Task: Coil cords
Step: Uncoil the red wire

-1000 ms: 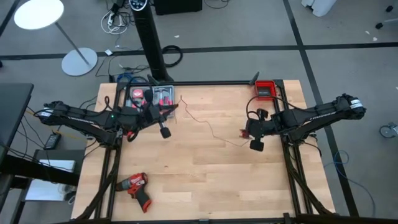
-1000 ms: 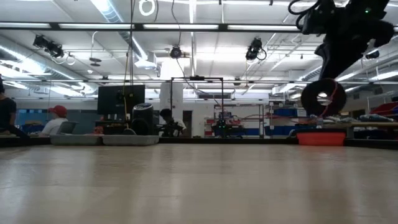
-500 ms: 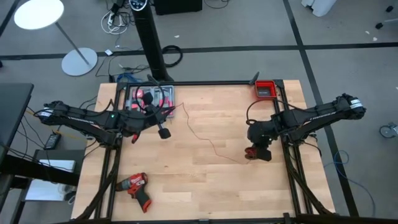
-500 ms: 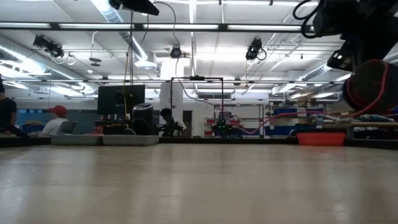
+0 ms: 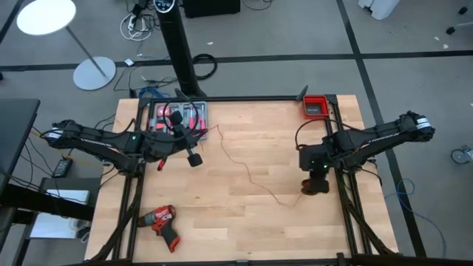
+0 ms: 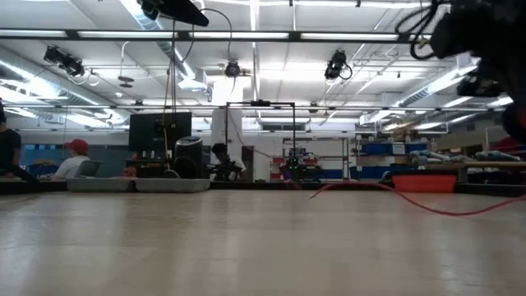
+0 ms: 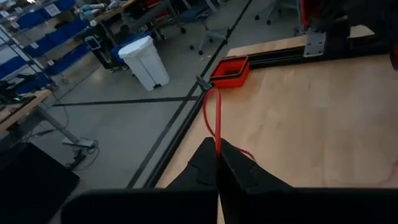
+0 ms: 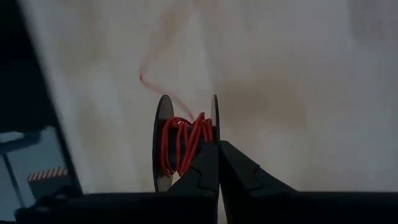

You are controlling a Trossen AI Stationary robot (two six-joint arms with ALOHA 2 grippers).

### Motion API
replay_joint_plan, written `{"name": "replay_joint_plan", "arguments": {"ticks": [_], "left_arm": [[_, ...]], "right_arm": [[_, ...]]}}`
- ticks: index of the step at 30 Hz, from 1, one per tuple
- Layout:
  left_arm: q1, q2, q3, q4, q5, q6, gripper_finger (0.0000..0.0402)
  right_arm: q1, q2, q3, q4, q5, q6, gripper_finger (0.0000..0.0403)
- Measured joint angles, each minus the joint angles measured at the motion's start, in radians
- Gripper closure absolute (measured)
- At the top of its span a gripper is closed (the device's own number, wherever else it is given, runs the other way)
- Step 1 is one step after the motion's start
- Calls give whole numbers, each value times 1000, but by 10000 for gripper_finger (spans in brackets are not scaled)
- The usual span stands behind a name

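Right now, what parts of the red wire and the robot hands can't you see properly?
- Red wire: too thin in the high view to follow fully.
- Spool: right gripper fingers cover its lower part.
- Left gripper: fingertips hide the wire's end.
- Low view: right arm cut off by the edge.

Red wire [image 8: 180, 146] blurry past spool [image 8: 165, 143]. Right hand [image 6: 505, 49] cut off by low view's edge. Black cable visible in high view.

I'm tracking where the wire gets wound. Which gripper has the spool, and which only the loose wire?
The right gripper holds the spool, wound with red wire. The left gripper pinches only the wire's free end.
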Motion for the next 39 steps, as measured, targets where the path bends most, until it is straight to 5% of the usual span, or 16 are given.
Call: {"name": "replay_joint_plan", "arguments": {"ticks": [4,11,20,30,39], "left_arm": [[0,1,0,-1,76,-29,402],[0,32,0,2,200,-21,392],[0,76,0,37,192,2,259],[0,177,0,277,285,-44,225],[5,335,0,405,145,-109,225]], "right_arm": [[-4,-18,0,246,29,-125,403],[-47,-23,0,636,367,-317,403],[-122,-1,0,982,613,-481,403],[-170,115,0,1476,623,-649,403],[-193,206,0,1619,623,-693,403]]}}
